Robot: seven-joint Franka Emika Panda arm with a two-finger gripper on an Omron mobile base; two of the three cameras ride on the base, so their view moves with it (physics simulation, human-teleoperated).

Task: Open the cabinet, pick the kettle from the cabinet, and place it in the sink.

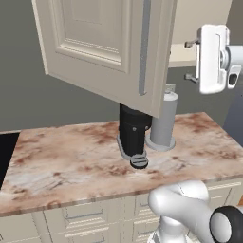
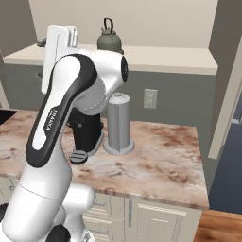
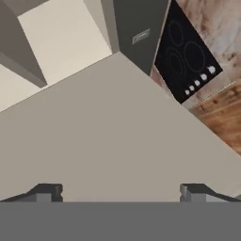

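Note:
The cabinet stands open: its cream left door (image 1: 95,42) with the silver bar handle (image 1: 144,47) has swung out over the counter. On the cabinet's bottom shelf (image 2: 165,59) sits the grey-green kettle (image 2: 109,40), upright. My gripper (image 1: 191,60) hangs open at shelf height, right of the door's edge, with nothing between its fingers. From the right base view the gripper (image 2: 40,59) is left of the kettle and points away from it. In the hand view the fingertips (image 3: 47,192) stand wide apart before a plain cream surface. The sink is out of view.
A black coffee machine (image 1: 133,133) and a grey cylinder (image 1: 163,123) stand on the marble counter (image 1: 71,156) under the cabinet. The cabinet's right door (image 2: 231,104) juts out at the right. A black cooktop (image 3: 188,56) lies off to one side.

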